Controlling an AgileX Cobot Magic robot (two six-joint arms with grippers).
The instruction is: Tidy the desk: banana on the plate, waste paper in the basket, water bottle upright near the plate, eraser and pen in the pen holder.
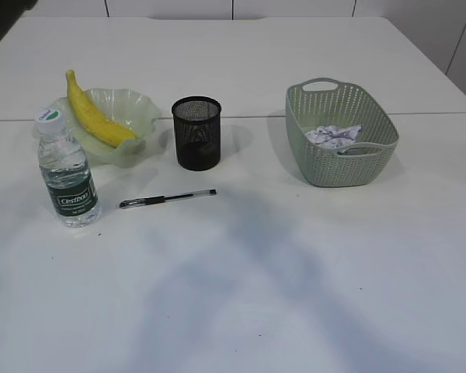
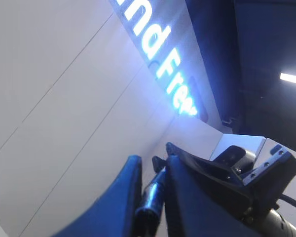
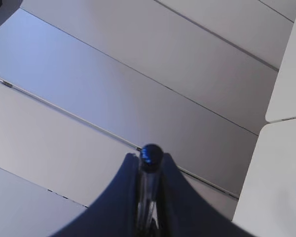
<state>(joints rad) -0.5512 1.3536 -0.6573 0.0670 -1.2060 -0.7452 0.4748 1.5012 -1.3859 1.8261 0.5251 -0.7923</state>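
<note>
Basically only the pen [image 1: 168, 198] is seen out of place: it lies flat on the table [image 1: 295, 272] at 6 o'clock from the pen holder [image 1: 196, 132], its length running 9 to 3. It is judged light, stiff, thin and smooth, so likely to roll or pivot; a pinch across the barrel near mid-length is advised. The banana [image 1: 93, 116] is on the plate [image 1: 144, 105], the water bottle [image 1: 67, 175] stands upright at 7 o'clock from it, and waste paper [image 1: 334, 136] is in the basket [image 1: 299, 116]. The eraser cannot be made out. Only a dark, blurred part of an arm is seen in the exterior view, at the top left corner. On the left gripper [image 2: 152, 155] the jaws are narrowly apart; whether they are shut cannot be told. On the right gripper [image 3: 149, 157] the jaws are closed, and no task item is seen held.
</note>
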